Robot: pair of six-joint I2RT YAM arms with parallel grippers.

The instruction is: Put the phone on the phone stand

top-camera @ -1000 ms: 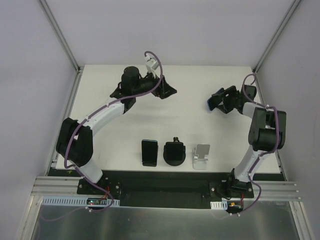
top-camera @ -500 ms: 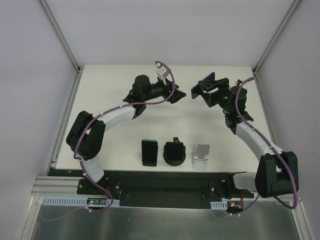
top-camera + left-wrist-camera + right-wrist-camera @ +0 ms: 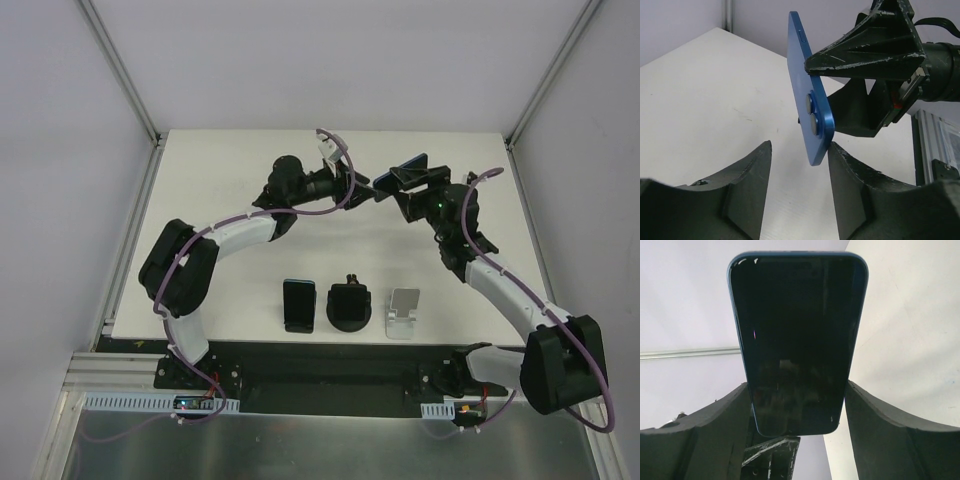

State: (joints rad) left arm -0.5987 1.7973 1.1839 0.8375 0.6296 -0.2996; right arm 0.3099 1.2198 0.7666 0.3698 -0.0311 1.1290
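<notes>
A blue phone (image 3: 400, 172) is held in the air over the back of the table by my right gripper (image 3: 418, 188), which is shut on its long edges. In the right wrist view its dark screen (image 3: 797, 340) fills the gap between the fingers (image 3: 890, 425). My left gripper (image 3: 362, 190) is open. In the left wrist view the phone's camera-end corner (image 3: 815, 135) hangs between my left fingertips (image 3: 799, 150), close against the right-hand finger (image 3: 850, 175). A silver phone stand (image 3: 404, 313) stands at the table's near edge.
A black round stand (image 3: 349, 305) and a second, black phone (image 3: 298, 304) propped up on a stand are next to the silver stand at the near edge. Metal frame posts (image 3: 125, 75) rise at the back corners.
My right arm has swung left from the right edge, carrying the blue phone to the back centre. My left gripper has moved right to meet it, and the phone's corner now sits between its jaws.
</notes>
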